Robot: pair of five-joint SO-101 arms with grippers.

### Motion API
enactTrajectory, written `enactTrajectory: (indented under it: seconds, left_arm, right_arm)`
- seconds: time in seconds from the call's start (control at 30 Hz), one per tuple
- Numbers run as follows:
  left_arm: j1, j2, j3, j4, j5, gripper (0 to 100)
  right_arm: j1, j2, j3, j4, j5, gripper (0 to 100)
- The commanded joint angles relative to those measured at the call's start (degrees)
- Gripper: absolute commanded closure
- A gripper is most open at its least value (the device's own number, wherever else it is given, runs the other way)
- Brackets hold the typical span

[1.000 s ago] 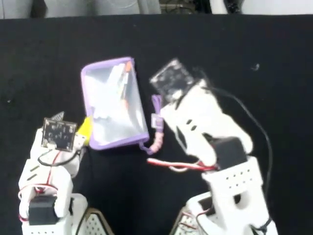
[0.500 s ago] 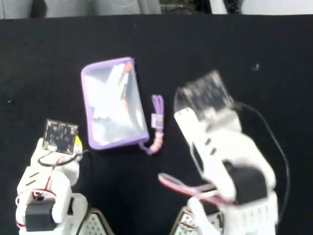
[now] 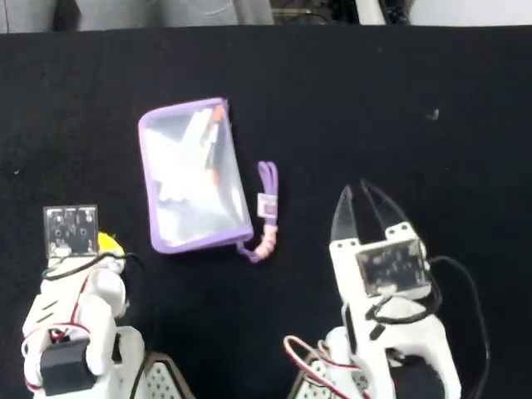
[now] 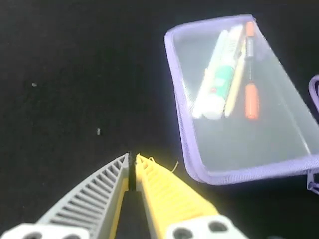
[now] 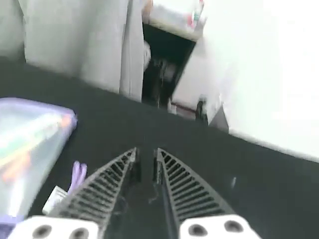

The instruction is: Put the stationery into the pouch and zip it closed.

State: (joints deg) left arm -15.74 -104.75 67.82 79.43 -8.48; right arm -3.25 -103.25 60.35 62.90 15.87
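High view: one pouch (image 3: 193, 179), one strap (image 3: 267, 195), left claw (image 3: 105, 240) and right claw (image 3: 356, 189).

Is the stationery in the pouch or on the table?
Inside: the pens lie behind the clear wall of the pouch, within its purple edging.

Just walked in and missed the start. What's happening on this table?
A clear purple-edged pouch lies on the black table with pens inside; it looks zipped. Neither arm touches it: the left gripper, shut, and the right gripper, slightly open, are near their bases, holding nothing.
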Motion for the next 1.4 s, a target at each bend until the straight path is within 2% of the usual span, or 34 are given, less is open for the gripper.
enactTrajectory:
  seconds: [0.0,0.1,0.27,0.43,0.77,1.1,1.27,1.37]
  left_arm:
    - [4.8,0.0,0.9,-0.2,0.9,97]
    - [5.2,0.1,1.9,-0.3,0.9,97]
    - [5.2,0.1,9.6,-0.5,0.6,97]
    - [5.1,0.1,18.2,-4.3,0.7,97]
    - [5.6,0.2,27.6,-5.7,0.8,97]
    - [5.2,0.2,29.6,-6.5,0.6,97]
    - [5.2,0.2,29.6,-6.5,0.5,97]
    - [5.2,0.2,29.6,-6.5,0.5,97]
  right_arm:
    - [1.1,-4.3,1.5,1.4,-6.2,95.2]
    - [1.2,-4.3,3.9,1.7,-8.8,95.2]
    - [1.1,-4.3,10.5,1.6,-9.1,95.2]
    - [1.1,-4.3,19.5,1.2,-9.2,95.2]
    - [1.6,-4.3,35.3,1.2,-9.1,95.2]
    - [1.7,-3.7,36.1,2.0,-8.8,95.2]
    - [1.4,-4.2,36.2,11.4,-8.8,95.2]
    - [1.4,-4.4,36.2,11.3,-9.0,95.1]
